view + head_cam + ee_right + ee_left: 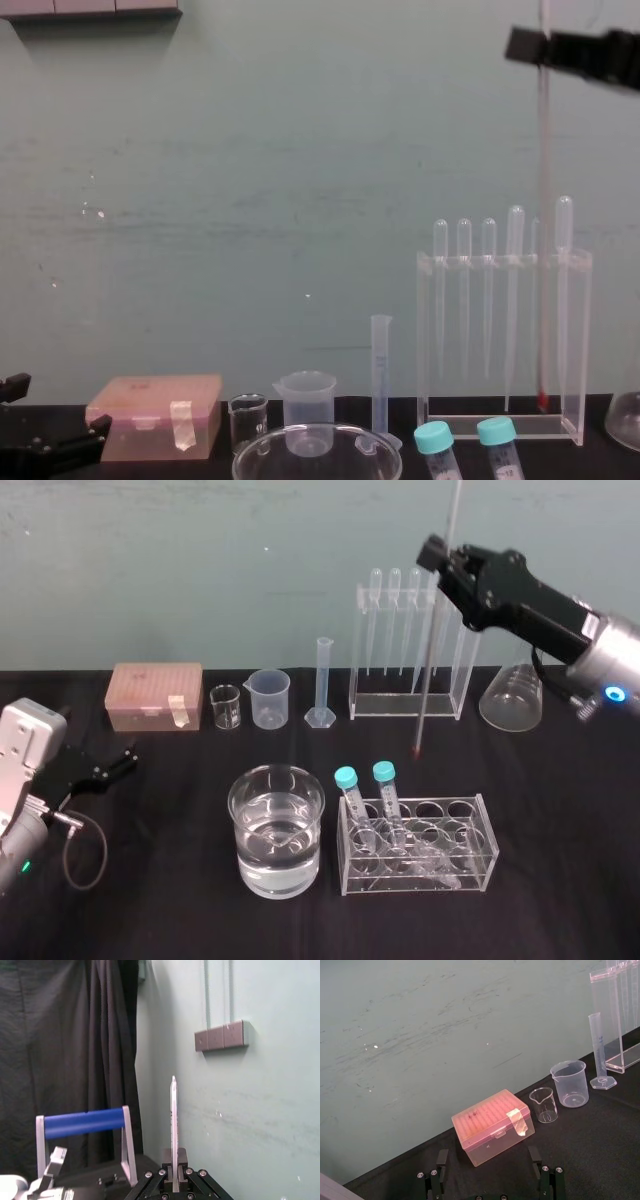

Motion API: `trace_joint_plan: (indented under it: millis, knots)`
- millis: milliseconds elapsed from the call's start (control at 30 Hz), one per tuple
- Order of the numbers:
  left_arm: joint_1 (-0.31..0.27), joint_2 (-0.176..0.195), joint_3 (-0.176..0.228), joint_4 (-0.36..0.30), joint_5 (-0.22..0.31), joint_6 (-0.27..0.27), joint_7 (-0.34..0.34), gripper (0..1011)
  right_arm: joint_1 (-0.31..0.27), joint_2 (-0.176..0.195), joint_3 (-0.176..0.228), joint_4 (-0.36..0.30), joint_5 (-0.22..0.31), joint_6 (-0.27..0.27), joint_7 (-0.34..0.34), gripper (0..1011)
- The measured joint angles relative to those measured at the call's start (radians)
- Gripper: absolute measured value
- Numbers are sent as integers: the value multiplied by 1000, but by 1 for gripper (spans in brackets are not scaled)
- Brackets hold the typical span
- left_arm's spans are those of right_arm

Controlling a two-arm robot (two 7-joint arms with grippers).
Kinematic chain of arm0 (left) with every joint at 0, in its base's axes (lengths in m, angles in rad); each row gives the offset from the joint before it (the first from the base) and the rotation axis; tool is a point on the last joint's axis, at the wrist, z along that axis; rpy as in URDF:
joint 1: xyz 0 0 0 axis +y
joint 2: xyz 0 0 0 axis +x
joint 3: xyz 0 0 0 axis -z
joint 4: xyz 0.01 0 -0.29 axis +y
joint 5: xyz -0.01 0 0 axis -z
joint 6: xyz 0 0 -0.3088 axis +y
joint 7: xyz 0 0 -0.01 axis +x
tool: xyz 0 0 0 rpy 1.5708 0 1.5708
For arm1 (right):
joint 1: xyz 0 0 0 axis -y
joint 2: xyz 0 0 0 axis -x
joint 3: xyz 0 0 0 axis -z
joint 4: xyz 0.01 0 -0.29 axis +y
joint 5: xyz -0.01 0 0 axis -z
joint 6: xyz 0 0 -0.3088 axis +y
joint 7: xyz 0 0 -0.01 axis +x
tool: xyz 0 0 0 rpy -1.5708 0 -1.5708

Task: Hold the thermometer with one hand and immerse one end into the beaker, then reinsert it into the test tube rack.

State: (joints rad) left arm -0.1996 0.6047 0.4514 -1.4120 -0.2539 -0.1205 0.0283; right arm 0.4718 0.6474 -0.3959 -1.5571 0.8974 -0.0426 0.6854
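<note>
Thin clear thermometer (429,670) w/ red tip (in right hand (443,560)).

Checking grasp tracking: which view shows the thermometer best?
Head view: the thermometer shows from the right gripper down to its red tip. Chest view shows its shaft overlapping the test tube rack. Right wrist view shows its top end between the fingers.

A laboratory bench is shown. A wide clear glass beaker (276,830) of water is set on a black-draped table (560,900). Just beside the beaker, a low clear plastic rack (470,852) with two teal-capped tubes (385,780) is seen. Behind the beaker, a slim clear graduated cylinder (322,683), a tall clear acrylic test tube rack (405,708) hung with bulb-topped pipettes (394,610), a glass conical flask (512,698) and a pink lidded box (156,695) are lined up.
</note>
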Motion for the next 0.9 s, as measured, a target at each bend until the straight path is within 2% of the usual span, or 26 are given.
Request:
trace_joint_plan:
  millis: [100, 333, 900]
  knots:
    - [0, 0, 0, 0, 0, 0, 0, 1008, -43, 24, 13, -24, 5, 16, -10, 56]
    - [0, 0, 0, 0, 0, 0, 0, 1008, -89, 44, 18, -40, 4, 24, -10, 56]
    - [0, 0, 0, 0, 0, 0, 0, 1008, -100, 14, -8, 21, -65, -4, 8, 57]
